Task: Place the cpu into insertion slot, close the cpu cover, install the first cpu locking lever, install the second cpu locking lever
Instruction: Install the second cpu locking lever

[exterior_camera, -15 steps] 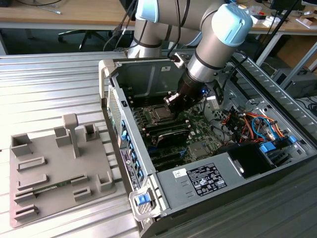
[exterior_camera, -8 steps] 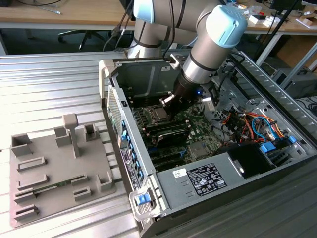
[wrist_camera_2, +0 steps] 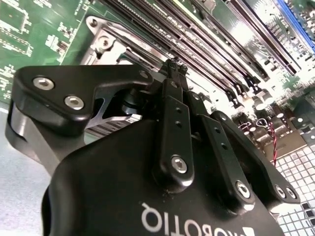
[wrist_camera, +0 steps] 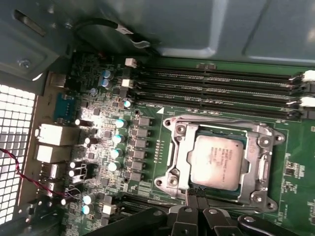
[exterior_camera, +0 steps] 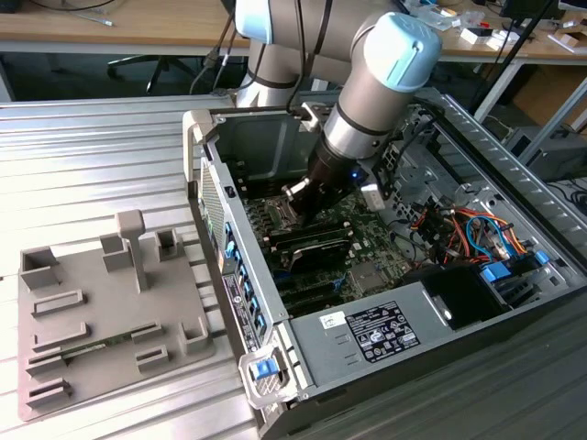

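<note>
CPU (wrist_camera: 216,158) is sitting seated in insertion slot (wrist_camera: 256,194), cpu cover (wrist_camera: 179,147) lying down around it. Cover: thin, stiff, springy; lever ends are the grip points. Hand (wrist_camera_2: 173,69) is hovering just beside, fingertips pinched together, holding nothing.

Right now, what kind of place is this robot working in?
Probably an electronics lab or workshop: an opened computer case lies on a ribbed metal workbench, with a grey parts fixture beside it and cluttered wooden desks behind.

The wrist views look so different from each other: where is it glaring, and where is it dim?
Second wrist view: the memory slots wash out white behind the black end effector. First wrist view: softer light, a mild sheen on the cpu. Exterior view: the ribbed table glares pale.
</note>
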Available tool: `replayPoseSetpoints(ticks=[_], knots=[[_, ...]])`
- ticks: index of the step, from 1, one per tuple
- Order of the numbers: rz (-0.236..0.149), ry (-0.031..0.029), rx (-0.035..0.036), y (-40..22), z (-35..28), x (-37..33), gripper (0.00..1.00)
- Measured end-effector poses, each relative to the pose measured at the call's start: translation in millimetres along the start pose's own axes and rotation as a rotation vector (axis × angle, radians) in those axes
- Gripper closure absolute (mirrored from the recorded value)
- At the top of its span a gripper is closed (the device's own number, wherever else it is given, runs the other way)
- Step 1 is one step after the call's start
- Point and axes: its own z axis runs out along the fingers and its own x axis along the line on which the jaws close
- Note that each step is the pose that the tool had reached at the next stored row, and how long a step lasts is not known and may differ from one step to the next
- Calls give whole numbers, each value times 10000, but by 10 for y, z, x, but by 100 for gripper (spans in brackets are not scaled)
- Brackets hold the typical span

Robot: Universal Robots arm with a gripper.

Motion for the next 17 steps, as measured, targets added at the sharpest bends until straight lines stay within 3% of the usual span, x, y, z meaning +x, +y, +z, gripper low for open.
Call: replayPoseSetpoints(ticks=[17], knots=[[-1,-13,3,29,55,241,89]])
